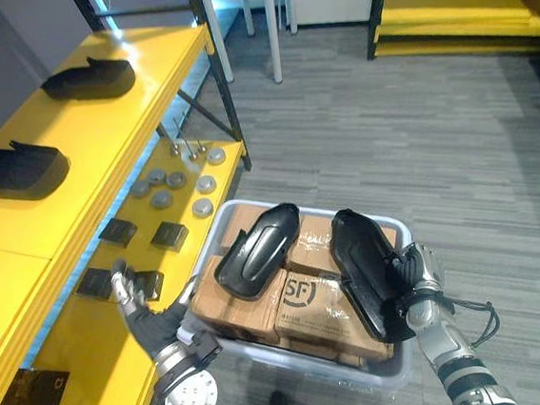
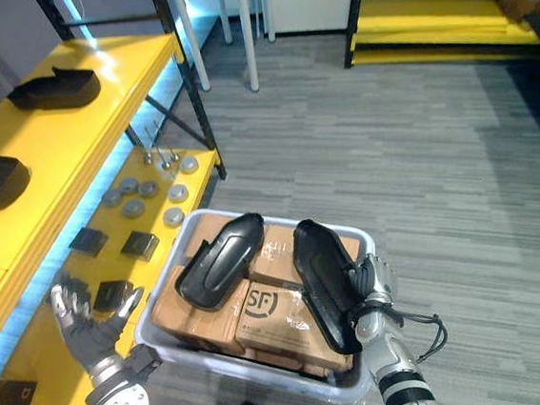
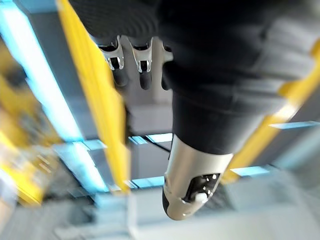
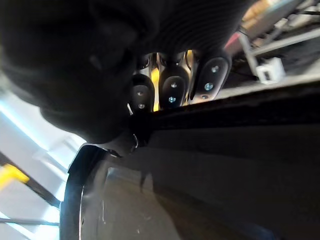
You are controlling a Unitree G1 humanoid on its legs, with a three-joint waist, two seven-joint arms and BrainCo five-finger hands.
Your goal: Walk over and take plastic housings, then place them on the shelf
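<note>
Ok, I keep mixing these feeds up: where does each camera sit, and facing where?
Left eye view: head, looking down at bin, yellow shelf; left hand, right hand show.
Right eye view: head, slightly aside; same scene.
Left wrist view: left wrist, along its open fingers toward blurred yellow rails.
Right wrist view: right wrist, fingers curled on the black housing.
Shared: both eye views show that housing too.

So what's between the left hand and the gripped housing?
A second black housing, lying on cardboard boxes in the bin; the left eye view shows it.
</note>
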